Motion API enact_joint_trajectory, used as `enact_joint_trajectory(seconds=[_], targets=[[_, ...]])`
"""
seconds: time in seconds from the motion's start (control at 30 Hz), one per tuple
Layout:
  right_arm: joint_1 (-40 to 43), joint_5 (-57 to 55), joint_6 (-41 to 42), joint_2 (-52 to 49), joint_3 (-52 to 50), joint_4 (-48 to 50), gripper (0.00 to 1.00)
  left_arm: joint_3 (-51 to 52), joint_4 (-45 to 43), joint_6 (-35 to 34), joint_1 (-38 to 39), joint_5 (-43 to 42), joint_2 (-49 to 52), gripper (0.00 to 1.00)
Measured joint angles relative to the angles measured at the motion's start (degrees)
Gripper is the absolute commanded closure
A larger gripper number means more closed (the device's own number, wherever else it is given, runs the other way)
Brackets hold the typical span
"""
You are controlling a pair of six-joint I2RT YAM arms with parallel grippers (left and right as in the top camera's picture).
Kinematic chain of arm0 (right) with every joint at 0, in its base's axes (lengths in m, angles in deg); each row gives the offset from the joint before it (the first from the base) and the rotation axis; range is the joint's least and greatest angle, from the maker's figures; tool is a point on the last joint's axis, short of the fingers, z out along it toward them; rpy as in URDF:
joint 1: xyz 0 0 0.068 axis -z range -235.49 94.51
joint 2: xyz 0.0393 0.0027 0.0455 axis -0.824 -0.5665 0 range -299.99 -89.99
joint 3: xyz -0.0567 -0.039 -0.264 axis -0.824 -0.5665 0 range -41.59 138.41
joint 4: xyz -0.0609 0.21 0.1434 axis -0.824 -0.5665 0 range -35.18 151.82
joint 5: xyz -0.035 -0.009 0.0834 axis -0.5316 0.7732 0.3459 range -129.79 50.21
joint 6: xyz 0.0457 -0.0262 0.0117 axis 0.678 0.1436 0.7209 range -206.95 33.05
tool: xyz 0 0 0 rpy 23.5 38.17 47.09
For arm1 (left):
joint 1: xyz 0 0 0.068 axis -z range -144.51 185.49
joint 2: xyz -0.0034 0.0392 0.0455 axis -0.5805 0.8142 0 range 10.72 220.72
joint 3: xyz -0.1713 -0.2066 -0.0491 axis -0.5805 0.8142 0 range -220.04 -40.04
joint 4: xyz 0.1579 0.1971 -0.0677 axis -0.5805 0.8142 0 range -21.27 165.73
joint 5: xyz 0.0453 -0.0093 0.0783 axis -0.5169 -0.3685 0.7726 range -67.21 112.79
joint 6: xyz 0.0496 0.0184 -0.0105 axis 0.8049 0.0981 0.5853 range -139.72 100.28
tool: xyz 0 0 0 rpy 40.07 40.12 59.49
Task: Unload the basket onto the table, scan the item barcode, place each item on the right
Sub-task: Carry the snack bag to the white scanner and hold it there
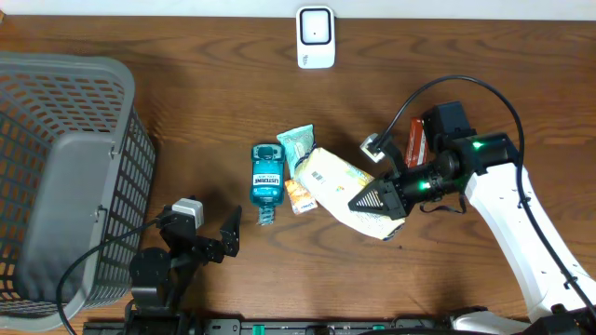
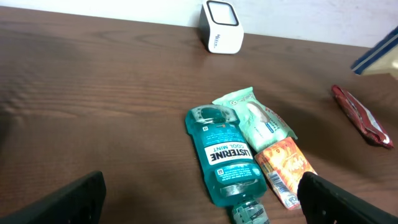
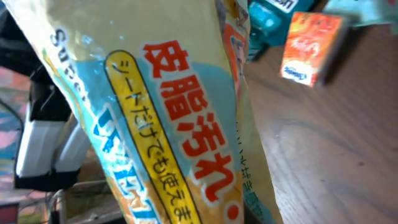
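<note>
Now mid-carry: gripping yellow pouch (image 1: 340,181) in clamped right tool (image 1: 382,198), clear of surface (image 1: 186,56), on the robot's side of scanner (image 1: 316,37) and slightly to its right. Left tool (image 1: 212,237) gaping, empty, farther from scanner. Long axis diagonal, free end aimed roughly toward scanner. Next, likely: bring to scanner, turn barcode toward window; barcode unseen.

Pouch (image 1: 337,181): pale yellow, blue band, red Japanese lettering; slanted over mid-table, right end clamped in right gripper (image 1: 377,198). Scanner (image 1: 316,37): white, upright, dark window; far table edge, well apart.
</note>
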Motion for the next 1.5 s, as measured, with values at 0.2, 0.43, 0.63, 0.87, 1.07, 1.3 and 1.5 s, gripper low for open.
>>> enact_joint_trajectory(seconds=[0.2, 0.43, 0.63, 0.87, 1.07, 1.3, 1.5], targets=[[0.0, -1.0, 2.8, 0.0, 0.0, 3.0, 0.99, 0.0, 0.0, 0.0, 0.0, 0.0, 0.0, 0.02], [0.0, -1.2, 4.8, 0.0, 0.0, 5.7, 0.99, 0.0, 0.0, 0.0, 0.0, 0.0, 0.0, 0.02], [0.0, -1.3, 5.6, 0.0, 0.0, 7.1, 0.99, 0.0, 0.0, 0.0, 0.0, 0.0, 0.0, 0.02], [-1.8, -24.2, 13.8, 0.0, 0.0, 22.6, 0.99, 0.0, 0.0, 0.0, 0.0, 0.0, 0.0, 0.02], [-4.4, -42.2, 16.1, -2.7, 0.0, 42.5, 0.99, 0.0, 0.0, 0.0, 0.0, 0.0, 0.0, 0.02], [-6.1, -60.1, 14.2, -15.5, 1.2, 58.9, 0.99, 0.0, 0.0, 0.0, 0.0, 0.0, 0.0, 0.02], [-7.3, -68.6, 7.8, -30.0, 15.2, 60.1, 0.99, 0.0, 0.0, 0.0, 0.0, 0.0, 0.0, 0.02]])
